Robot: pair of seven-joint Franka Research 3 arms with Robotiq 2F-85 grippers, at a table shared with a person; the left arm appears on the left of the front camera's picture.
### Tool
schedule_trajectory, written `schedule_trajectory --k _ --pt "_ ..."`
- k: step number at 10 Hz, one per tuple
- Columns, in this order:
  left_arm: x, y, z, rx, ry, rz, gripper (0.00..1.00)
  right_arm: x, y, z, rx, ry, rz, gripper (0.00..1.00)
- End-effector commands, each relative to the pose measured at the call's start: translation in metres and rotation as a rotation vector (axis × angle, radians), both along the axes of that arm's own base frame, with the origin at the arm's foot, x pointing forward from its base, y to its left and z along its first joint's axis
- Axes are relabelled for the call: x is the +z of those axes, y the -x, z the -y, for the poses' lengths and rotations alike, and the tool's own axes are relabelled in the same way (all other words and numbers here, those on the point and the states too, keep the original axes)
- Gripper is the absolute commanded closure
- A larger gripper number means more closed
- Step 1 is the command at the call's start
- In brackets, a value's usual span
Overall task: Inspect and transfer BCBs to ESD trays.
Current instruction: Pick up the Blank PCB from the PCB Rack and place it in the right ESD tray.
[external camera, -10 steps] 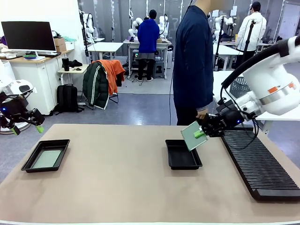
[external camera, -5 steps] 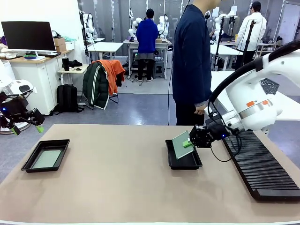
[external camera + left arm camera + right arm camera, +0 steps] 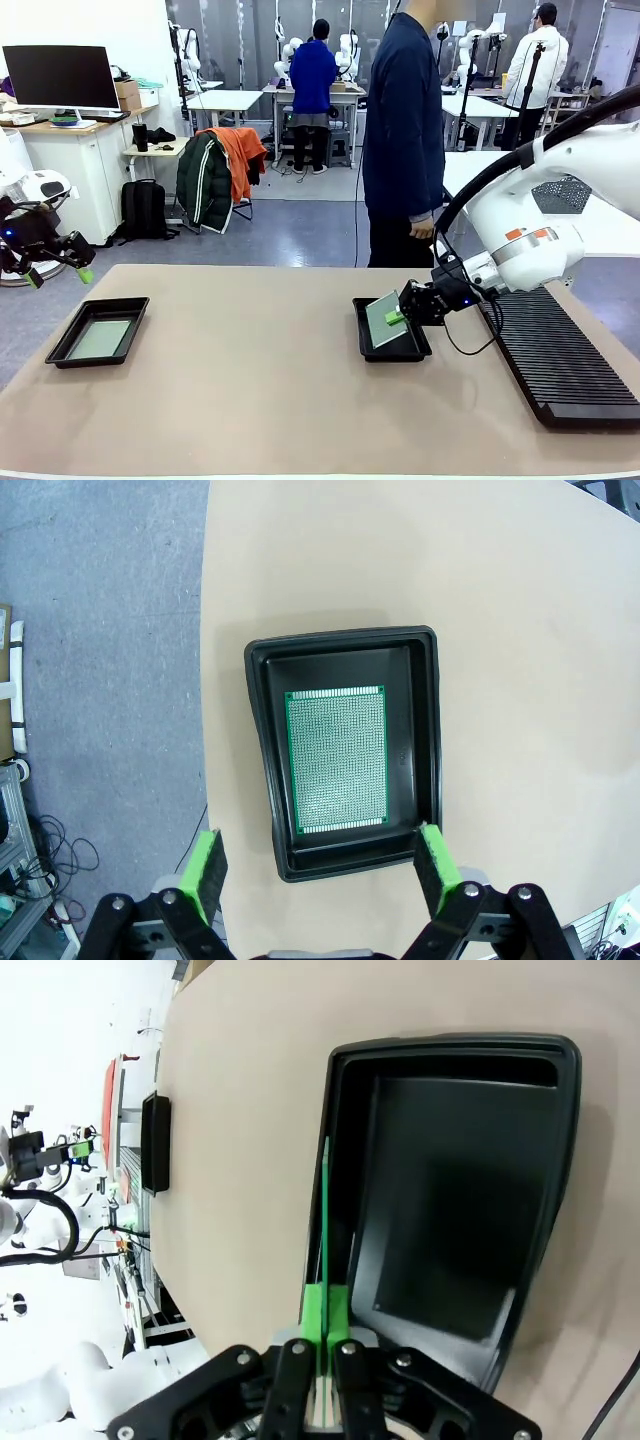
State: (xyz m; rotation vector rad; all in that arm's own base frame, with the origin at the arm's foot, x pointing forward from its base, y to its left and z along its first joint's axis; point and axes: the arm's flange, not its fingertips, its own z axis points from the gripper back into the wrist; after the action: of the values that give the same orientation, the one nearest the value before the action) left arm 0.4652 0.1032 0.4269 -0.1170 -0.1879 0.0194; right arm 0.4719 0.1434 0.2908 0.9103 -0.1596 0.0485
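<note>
Step in hand: placing. Right pincer (image 3: 396, 318) is clamped on one edge of a board (image 3: 381, 319) and holds it tilted over the right tray (image 3: 391, 356), mid-bench (image 3: 250, 400). In the right wrist view the board is edge-on and lines up with one long wall of the tray rather than the middle. Can't tell if its lower edge touches the floor yet.

Left pincer (image 3: 322, 866) is wide, holds nothing and hovers above the left tray (image 3: 262, 780). A second board (image 3: 335, 760) lies flat in that tray, so that side looks done.

Next move, my read: shift the board toward the tray centre, flatten it, lower, then release. The risk is an edge catching on the rim and the board sitting propped.

Versus a second ago: the board was higher and further right, near the rack (image 3: 555, 350) and clear of the tray. The right arm has come down and left. Left arm and left tray unchanged.
</note>
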Motion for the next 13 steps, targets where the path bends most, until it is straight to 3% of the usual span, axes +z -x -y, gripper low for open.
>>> schedule_trajectory --k 1,7,8,9,13 --pt "-0.001 0.0 -0.001 0.006 0.001 0.004 0.0 -0.012 -0.009 -0.007 -0.02 -0.02 0.03 0.98" --pt "-0.001 0.0 -0.001 0.006 0.001 0.004 0.0 -0.021 -0.032 -0.013 -0.028 0.028 -0.015 0.98" --pt "-0.001 0.0 -0.001 0.006 0.001 0.004 0.0 -0.023 -0.035 -0.011 -0.048 0.047 -0.05 0.98" --pt "-0.001 0.0 -0.001 0.006 0.001 0.004 0.0 -0.019 -0.027 -0.007 -0.011 -0.006 -0.016 0.98" --pt "-0.001 0.0 -0.001 0.006 0.001 0.004 0.0 -0.019 -0.027 -0.007 -0.011 -0.006 -0.016 0.98"
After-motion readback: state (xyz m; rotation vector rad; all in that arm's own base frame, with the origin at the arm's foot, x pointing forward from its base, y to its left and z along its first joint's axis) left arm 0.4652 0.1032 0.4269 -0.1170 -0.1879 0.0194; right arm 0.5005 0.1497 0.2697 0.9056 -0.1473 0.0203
